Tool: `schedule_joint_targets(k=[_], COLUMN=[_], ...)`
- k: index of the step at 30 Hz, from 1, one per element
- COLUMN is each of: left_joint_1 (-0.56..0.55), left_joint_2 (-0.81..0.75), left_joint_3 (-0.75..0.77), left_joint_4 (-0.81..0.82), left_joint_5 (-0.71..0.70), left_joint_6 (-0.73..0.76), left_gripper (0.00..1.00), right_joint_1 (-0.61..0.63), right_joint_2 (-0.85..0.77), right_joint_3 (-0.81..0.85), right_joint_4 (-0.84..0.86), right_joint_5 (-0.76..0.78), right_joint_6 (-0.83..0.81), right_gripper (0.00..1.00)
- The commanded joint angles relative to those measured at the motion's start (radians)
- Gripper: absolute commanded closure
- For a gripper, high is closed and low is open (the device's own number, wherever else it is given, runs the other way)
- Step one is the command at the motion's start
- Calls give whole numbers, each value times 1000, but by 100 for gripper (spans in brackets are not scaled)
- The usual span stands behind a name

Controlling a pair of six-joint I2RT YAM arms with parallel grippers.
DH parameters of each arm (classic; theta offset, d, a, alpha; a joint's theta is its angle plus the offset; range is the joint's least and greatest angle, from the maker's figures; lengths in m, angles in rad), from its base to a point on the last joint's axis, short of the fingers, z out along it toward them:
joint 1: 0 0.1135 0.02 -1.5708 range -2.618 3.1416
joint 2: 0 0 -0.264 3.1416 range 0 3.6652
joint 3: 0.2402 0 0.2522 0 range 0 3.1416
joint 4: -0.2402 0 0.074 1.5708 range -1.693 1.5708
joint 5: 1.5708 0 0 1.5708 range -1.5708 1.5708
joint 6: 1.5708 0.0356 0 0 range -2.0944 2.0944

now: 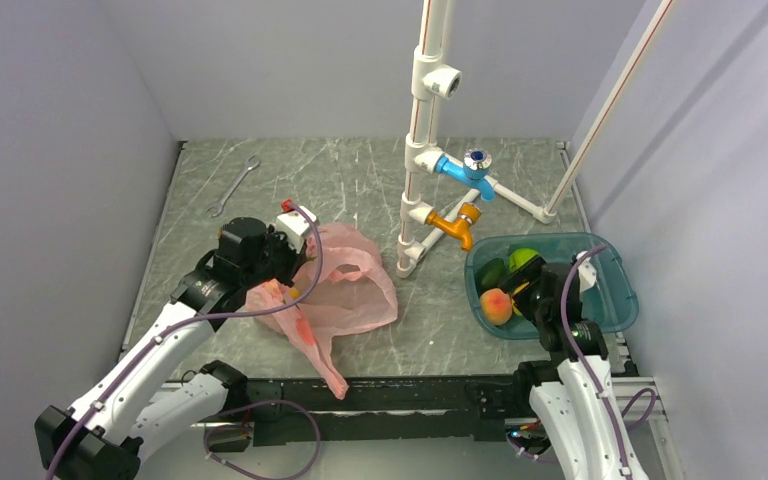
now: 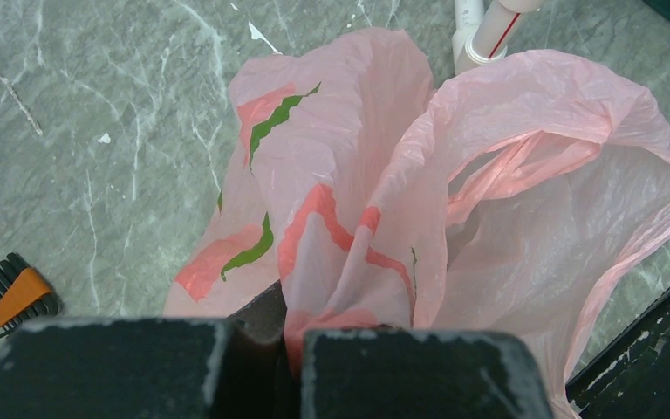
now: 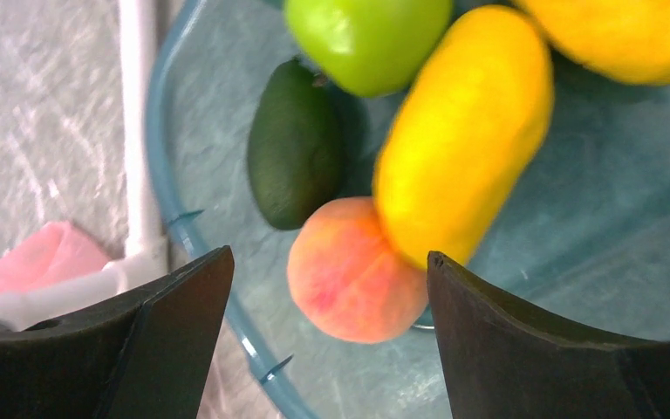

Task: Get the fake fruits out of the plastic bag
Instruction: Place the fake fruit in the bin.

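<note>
The pink plastic bag (image 1: 345,285) lies crumpled left of the pipe stand; its folds fill the left wrist view (image 2: 454,201). My left gripper (image 1: 278,290) is shut on a bunched fold of the bag (image 2: 292,345). The teal tub (image 1: 610,290) holds a peach (image 1: 496,305), a green apple (image 1: 523,259) and an avocado (image 1: 490,272). My right gripper (image 1: 540,300) is open above the tub. In the right wrist view the peach (image 3: 353,275) lies below between the fingers, with the avocado (image 3: 295,144), the apple (image 3: 366,39) and two yellow mangoes (image 3: 462,131). A small yellow fruit shows inside the bag.
A white pipe stand (image 1: 422,150) with a blue valve (image 1: 470,170) and an orange tap (image 1: 452,225) stands mid-table. A wrench (image 1: 232,187) lies at the back left. A set of hex keys in an orange holder (image 2: 17,295) lies left of the bag.
</note>
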Motion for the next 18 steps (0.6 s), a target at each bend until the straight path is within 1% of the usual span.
schedule_joint_targets(k=[1, 4, 7, 9, 15, 18], left_joint_1=[-3, -3, -2, -3, -2, -3], left_joint_2=[2, -6, -4, -10, -124, -166], left_joint_3=[35, 29, 32, 38, -13, -35], left_joint_4=[17, 22, 20, 18, 101, 132], left_joint_5=[17, 15, 21, 43, 160, 184], left_joint_6=[-13, -13, -11, -10, -4, -6], left_gripper=[100, 100, 100, 100, 100, 100], right_joint_1=[18, 30, 32, 36, 37, 37], right_joint_2=[-58, -116, -158, -171, -225, -218], right_joint_3=[68, 80, 90, 77, 82, 89], right_joint_4=[22, 28, 3, 13, 38, 45], right_joint_5=[-167, -297, -433, -544, -786, -886], right_joint_6=[-85, -138, -188, -207, -284, -316], right_gripper=[16, 16, 11, 10, 8, 8])
